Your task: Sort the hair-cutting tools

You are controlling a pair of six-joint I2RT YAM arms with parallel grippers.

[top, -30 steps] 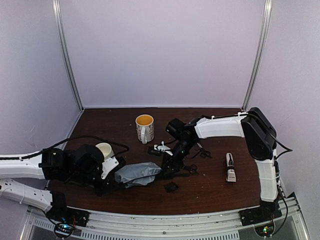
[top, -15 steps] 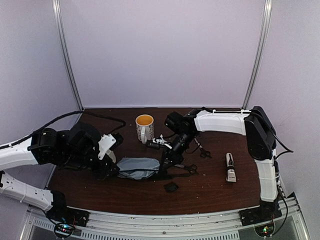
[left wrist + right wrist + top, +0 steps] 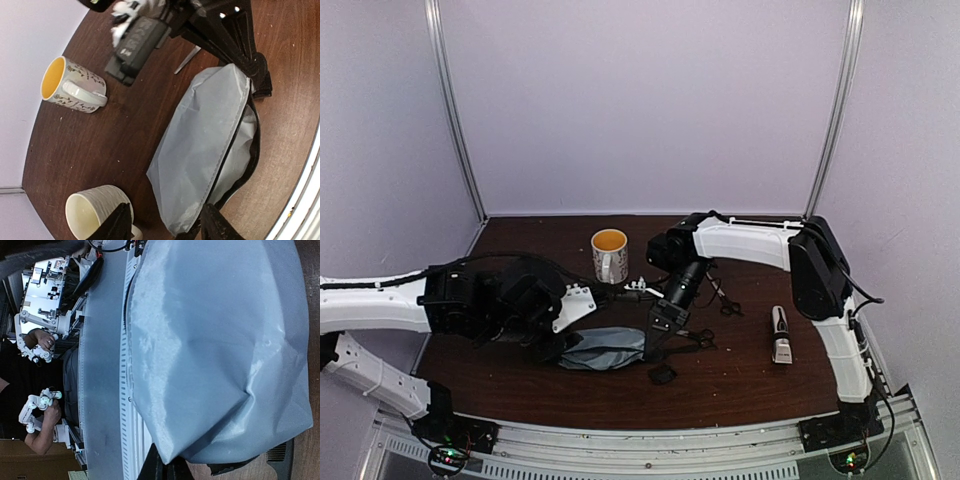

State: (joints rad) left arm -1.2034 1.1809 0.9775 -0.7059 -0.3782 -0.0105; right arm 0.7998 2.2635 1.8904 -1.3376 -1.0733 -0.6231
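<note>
Grey pouch (image 3: 603,348) is pinched at one edge by the clenched right gripper (image 3: 257,75) and sits below the left gripper (image 3: 165,220), fingers spread. Clipper (image 3: 780,335), scissors (image 3: 701,338) and guard (image 3: 663,375) are seen at its 3 to 4 o'clock. Fabric could slip free if tugged.

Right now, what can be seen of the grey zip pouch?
The grey zip pouch is soft, wrinkled fabric with a black zip along one long edge, which looks open. It lies flat on the brown table, between the arms: the right claw pinches one zip-side corner, and the other end sits below the spread fingers of the left claw.
</note>
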